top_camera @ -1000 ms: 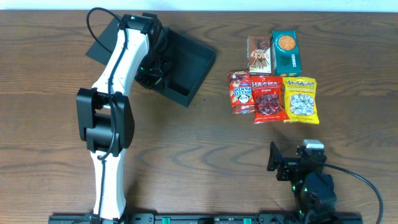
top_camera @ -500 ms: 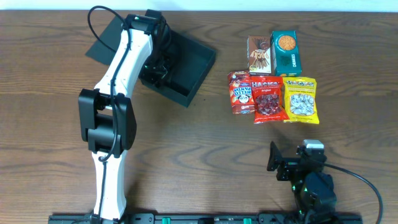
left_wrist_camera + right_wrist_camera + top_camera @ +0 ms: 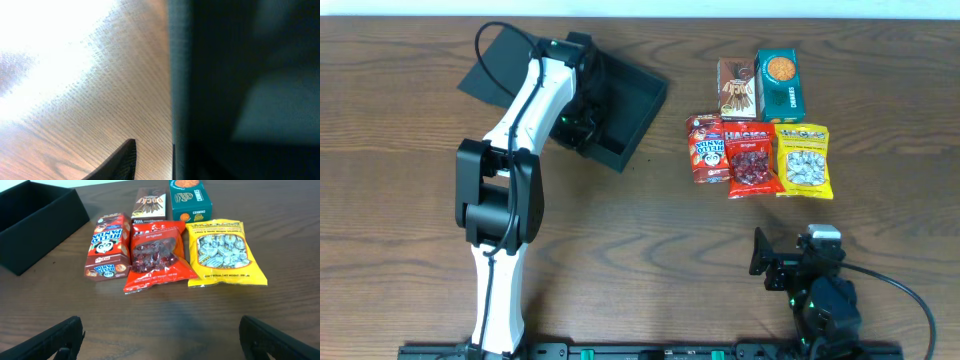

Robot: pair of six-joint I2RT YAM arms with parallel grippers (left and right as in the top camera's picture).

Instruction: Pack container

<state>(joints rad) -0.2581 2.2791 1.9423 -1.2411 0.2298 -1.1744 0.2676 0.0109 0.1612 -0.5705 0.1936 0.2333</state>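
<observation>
**EDITOR:** Where does the left gripper (image 3: 575,114) stand?

**PHOTOGRAPHER:** Right at one wall of the open black container (image 3: 628,98), with the flap lid (image 3: 485,62) laid open close by. One finger (image 3: 125,159) shows outside that wall, on the desk (image 3: 75,100) side. The other is hidden, so I can't tell whether it pinches the wall or merely straddles it.

**EDITOR:** The risk?

**PHOTOGRAPHER:** It's light cardboard. If the arm lifts or swings off with a finger caught on that wall, I'd expect the container to drag, tip or skew.

**EDITOR:** And the right gripper (image 3: 162,342)?

**PHOTOGRAPHER:** Spread wide and holding nothing, with the snack packs (image 3: 106,245) ahead of it, the red bag (image 3: 157,255) and yellow bag (image 3: 222,255) nearest. They lie touching. A grab at one could shove its neighbour, and a slick bag may slip free.
</observation>
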